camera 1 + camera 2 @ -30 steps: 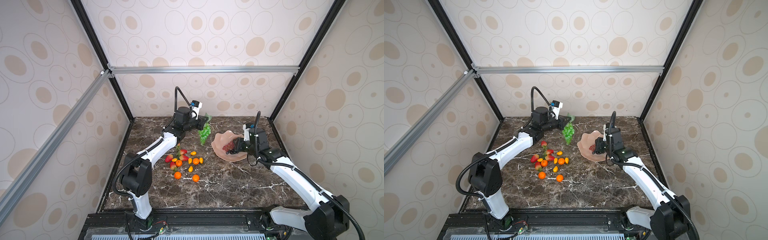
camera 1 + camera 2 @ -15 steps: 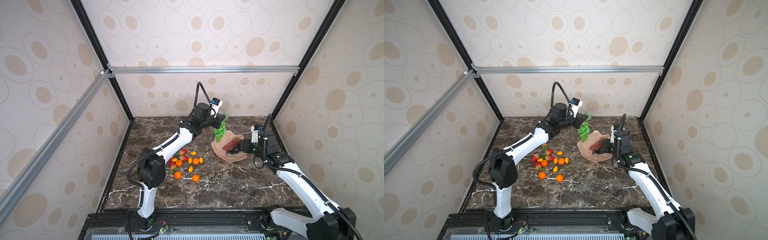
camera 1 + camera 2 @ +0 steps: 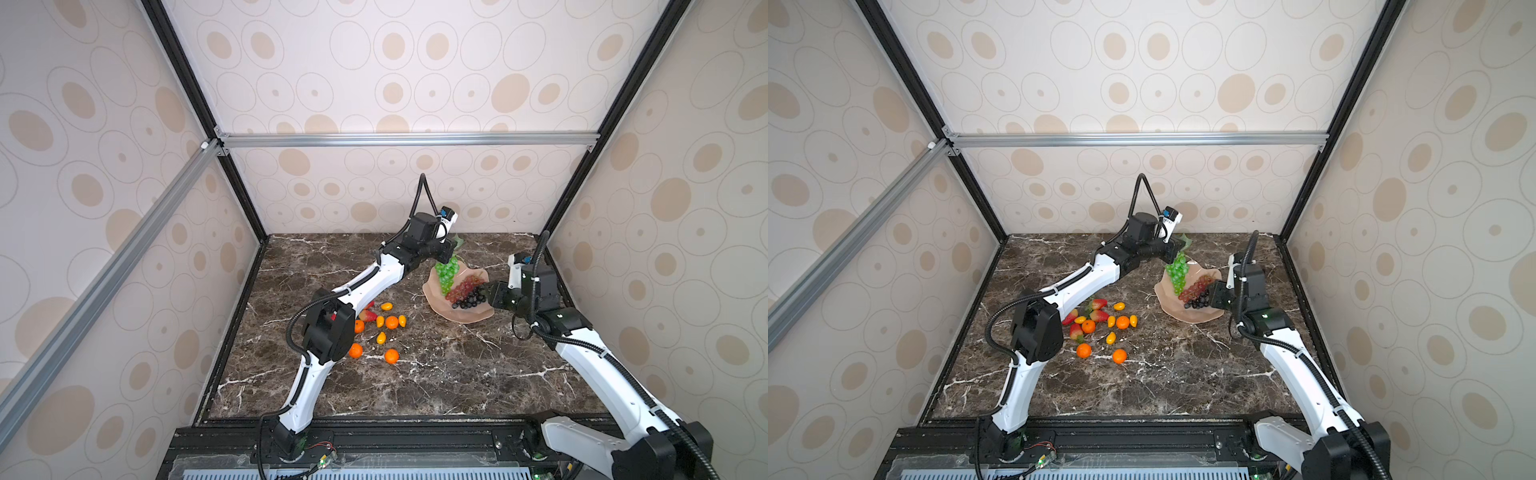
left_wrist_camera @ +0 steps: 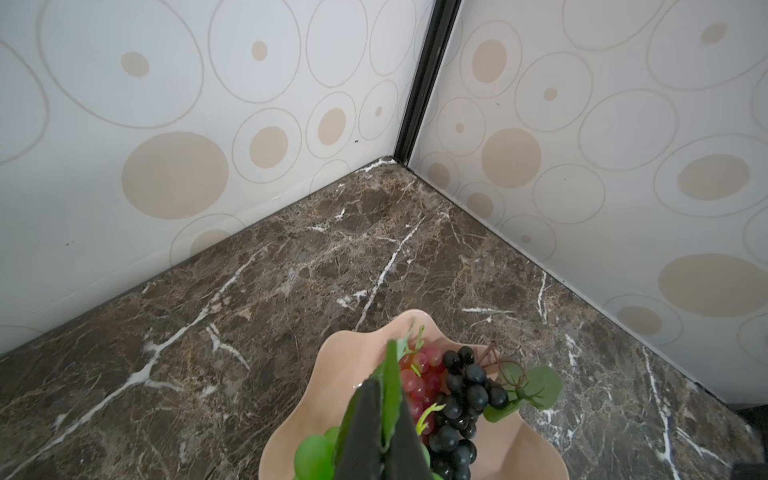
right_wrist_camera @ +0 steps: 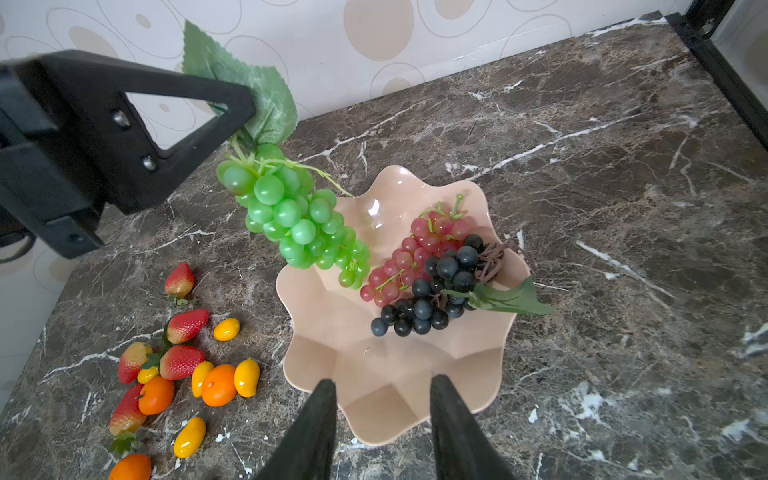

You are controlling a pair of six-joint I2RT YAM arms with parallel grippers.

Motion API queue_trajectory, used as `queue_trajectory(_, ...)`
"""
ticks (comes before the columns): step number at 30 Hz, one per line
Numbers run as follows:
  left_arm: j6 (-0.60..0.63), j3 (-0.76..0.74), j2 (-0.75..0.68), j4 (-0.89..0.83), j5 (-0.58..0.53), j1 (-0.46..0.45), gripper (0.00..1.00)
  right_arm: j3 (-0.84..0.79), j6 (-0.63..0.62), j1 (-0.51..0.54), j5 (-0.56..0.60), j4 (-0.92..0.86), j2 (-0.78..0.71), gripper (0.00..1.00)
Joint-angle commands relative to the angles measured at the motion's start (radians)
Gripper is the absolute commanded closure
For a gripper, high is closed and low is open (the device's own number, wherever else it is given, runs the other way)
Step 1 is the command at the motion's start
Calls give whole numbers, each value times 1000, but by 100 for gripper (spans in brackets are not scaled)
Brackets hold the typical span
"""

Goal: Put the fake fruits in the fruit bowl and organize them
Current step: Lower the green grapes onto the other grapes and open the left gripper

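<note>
At the far-left edge of the fruit bowl, the left gripper was clamped on the leafy stem of the green grape bunch. The bunch hung from those fingers, long axis nearly upright. Its top seemed to be outside the rim and its lowest grapes over the bowl's left side; we could not tell whether they touched. We judged that release needed a short shift right and down. The red grapes and black grapes lay in the right half. At the near-right rim the right gripper stood with jaws apart, empty. 1 cluster of loose fruits lay on the table, left of the bowl.
</note>
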Motion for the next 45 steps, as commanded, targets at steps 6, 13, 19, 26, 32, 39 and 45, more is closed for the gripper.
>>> queue_trajectory(6, 59, 111, 50, -45, -62, -23, 100, -18, -12, -8, -10, -16, -24, 60)
queue_trajectory(13, 23, 178, 130, -9, -71, -31, 100, -43, -13, -9, 4, -47, -71, 60)
queue_trajectory(19, -33, 210, 196, 65, -61, -43, 100, -67, -11, -11, 19, -79, -118, 60)
queue_trajectory(26, -132, 213, 243, 195, -32, -45, 100, -75, -2, -11, 14, -99, -133, 60)
queue_trajectory(32, -209, 226, 300, 276, -9, -46, 100, -76, 3, -11, 10, -109, -136, 60)
queue_trajectory(39, -262, 269, 365, 326, -19, -46, 100, -77, 4, -11, 7, -123, -141, 60)
queue_trajectory(45, -278, 277, 399, 321, -14, -46, 92, -79, -2, -11, 14, -134, -149, 60)
